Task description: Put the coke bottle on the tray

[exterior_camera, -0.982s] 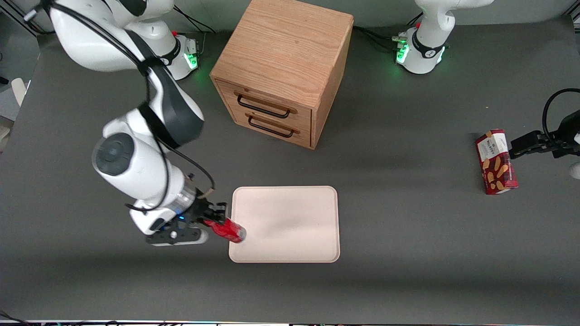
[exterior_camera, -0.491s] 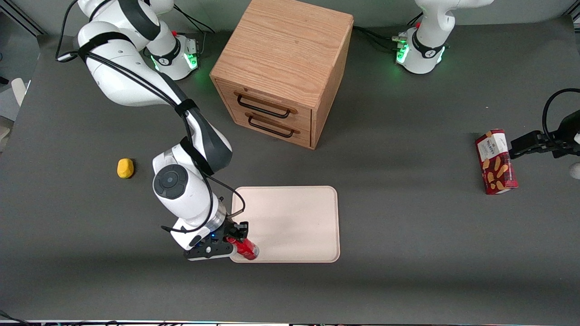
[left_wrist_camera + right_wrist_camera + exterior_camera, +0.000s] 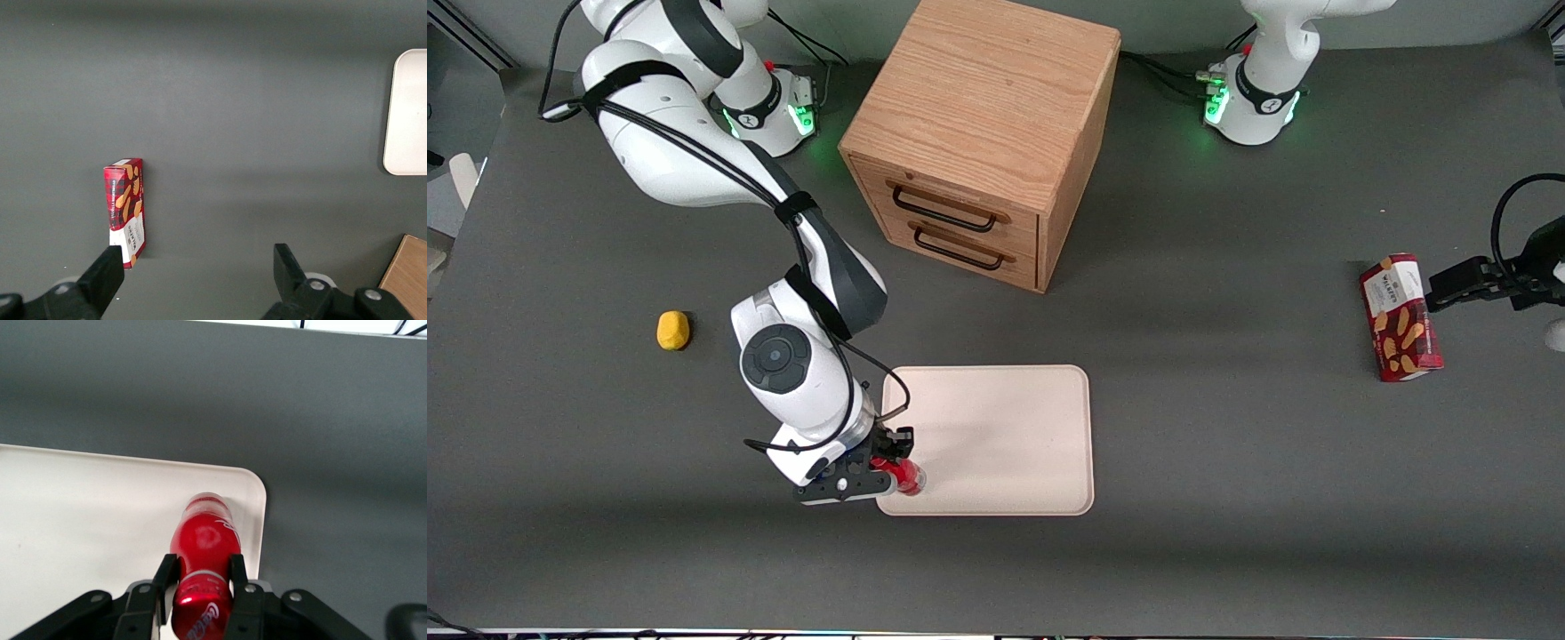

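Note:
My right gripper is shut on the coke bottle, a small red bottle. I hold it over the corner of the tray that is nearest the front camera on the working arm's side. The tray is a flat pale pinkish-beige rectangle with a low rim. In the right wrist view both black fingers press the bottle's sides, and its end points down toward the tray, close to the rim. Whether the bottle touches the tray cannot be told.
A wooden two-drawer cabinet stands farther from the front camera than the tray. A yellow lump lies toward the working arm's end. A red biscuit box lies toward the parked arm's end.
The arm lowered the bottle toward the tray's near corner. The yellow lump, hidden at first, shows now.

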